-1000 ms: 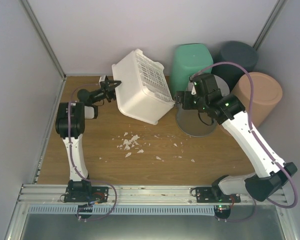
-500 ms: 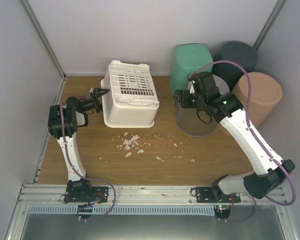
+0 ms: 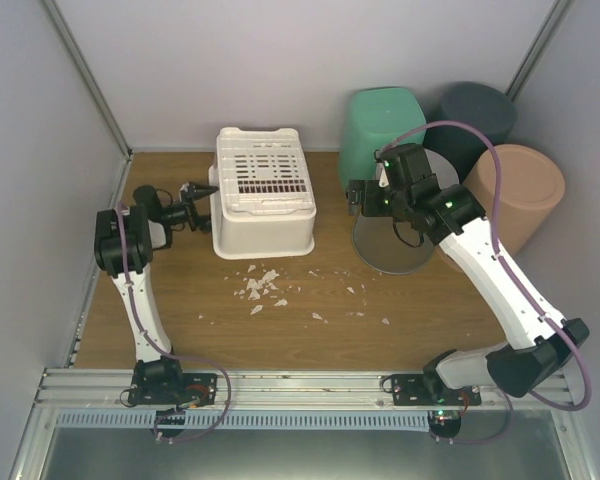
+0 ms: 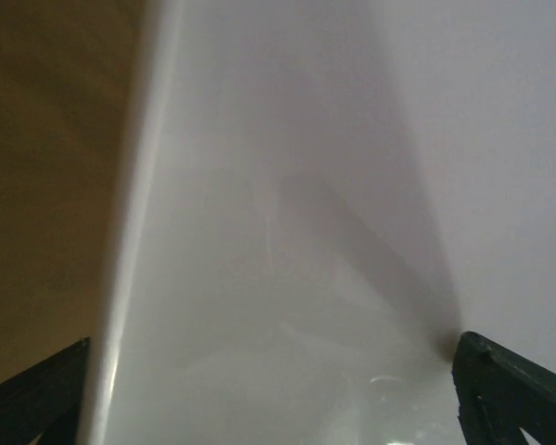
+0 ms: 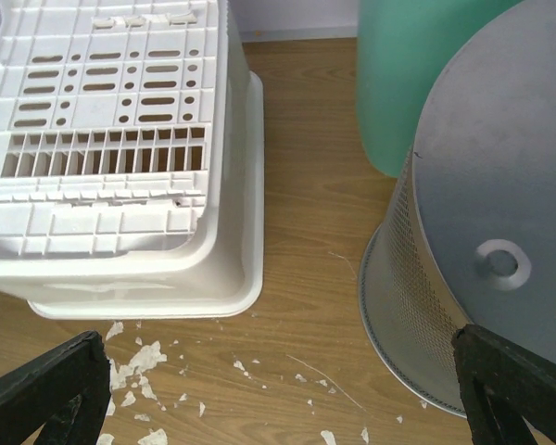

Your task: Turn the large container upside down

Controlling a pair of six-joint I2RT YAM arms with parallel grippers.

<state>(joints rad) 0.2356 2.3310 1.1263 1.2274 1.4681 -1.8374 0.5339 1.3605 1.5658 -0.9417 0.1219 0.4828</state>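
Note:
The large container, a white slotted plastic basket (image 3: 263,190), stands upside down on the wooden table, its rim flat on the wood and its slotted bottom facing up. It also shows in the right wrist view (image 5: 111,158). My left gripper (image 3: 202,190) is open just left of the basket's side wall. That white wall (image 4: 287,232) fills the left wrist view, with nothing between the jaws of the left gripper (image 4: 276,394). My right gripper (image 3: 355,195) is open and empty, held above the table to the right of the basket; in the right wrist view (image 5: 278,389) it hangs over wood strewn with white scraps, at the edge of the metal mesh bin.
An upturned metal mesh bin (image 3: 395,240) sits under my right arm. A green bin (image 3: 382,125), a dark grey bin (image 3: 472,112) and a tan bin (image 3: 520,185) stand at the back right. White scraps (image 3: 260,285) lie in front of the basket.
The basket, tilted one second ago, has dropped flat, upside down. My left gripper has come off its rim and drawn back to the left. My right gripper has shifted slightly.

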